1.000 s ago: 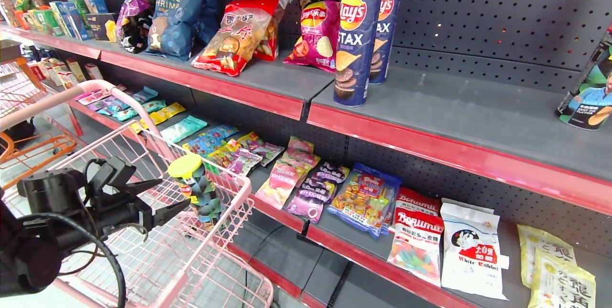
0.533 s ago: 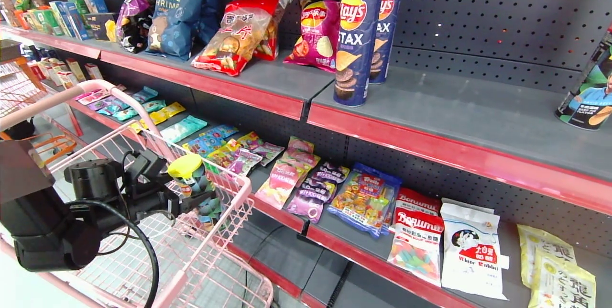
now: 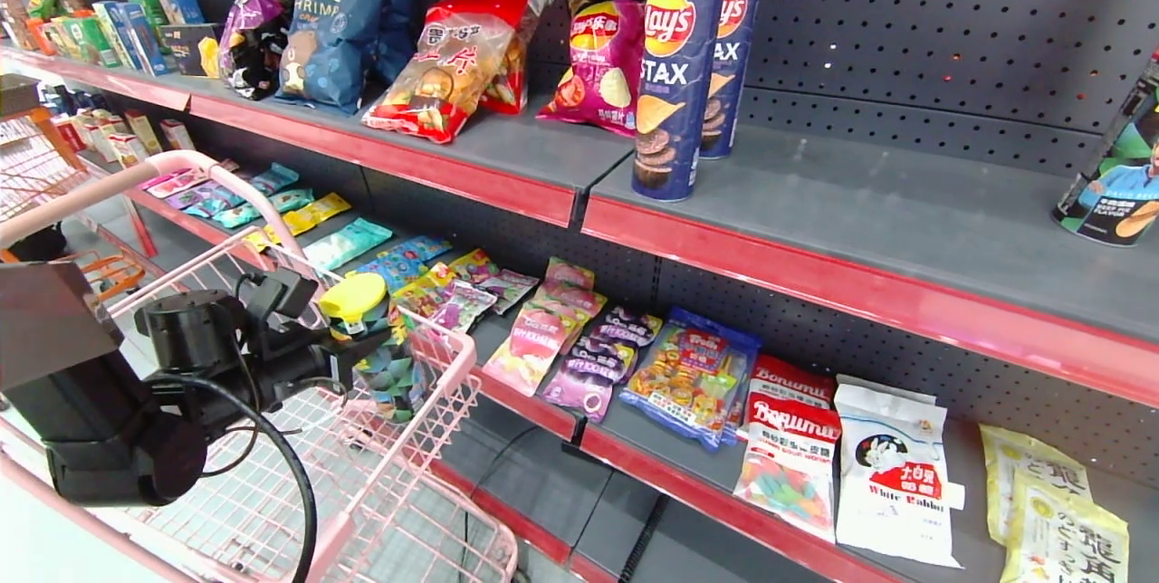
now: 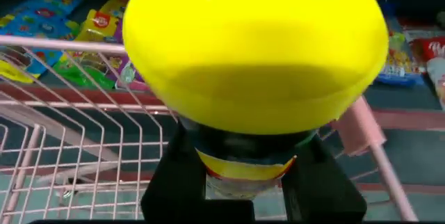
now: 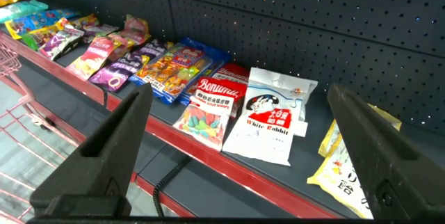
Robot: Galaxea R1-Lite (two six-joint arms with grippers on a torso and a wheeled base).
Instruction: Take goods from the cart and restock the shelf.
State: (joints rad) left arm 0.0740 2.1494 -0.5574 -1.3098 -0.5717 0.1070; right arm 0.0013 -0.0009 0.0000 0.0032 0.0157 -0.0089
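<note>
A tall can with a yellow lid (image 3: 353, 296) and a patterned body stands tilted in the far corner of the pink wire cart (image 3: 453, 357). My left gripper (image 3: 367, 349) is shut on the can just below its lid. In the left wrist view the yellow lid (image 4: 254, 43) looms close, with black fingers (image 4: 174, 179) clamped on both sides of the can body. My right gripper (image 5: 243, 147) is open, its fingers spread wide in front of the lower shelf's candy bags (image 5: 271, 116).
Two tall blue chip cans (image 3: 675, 67) stand on the upper shelf (image 3: 860, 203), with bare grey shelf to their right up to a dark can (image 3: 1114, 176) at the far right. Snack bags (image 3: 453, 58) fill the shelf's left part. An orange cart (image 3: 54, 203) stands far left.
My left gripper moved forward to the yellow-lidded can and shut on it. The can still stands tilted in the cart.
</note>
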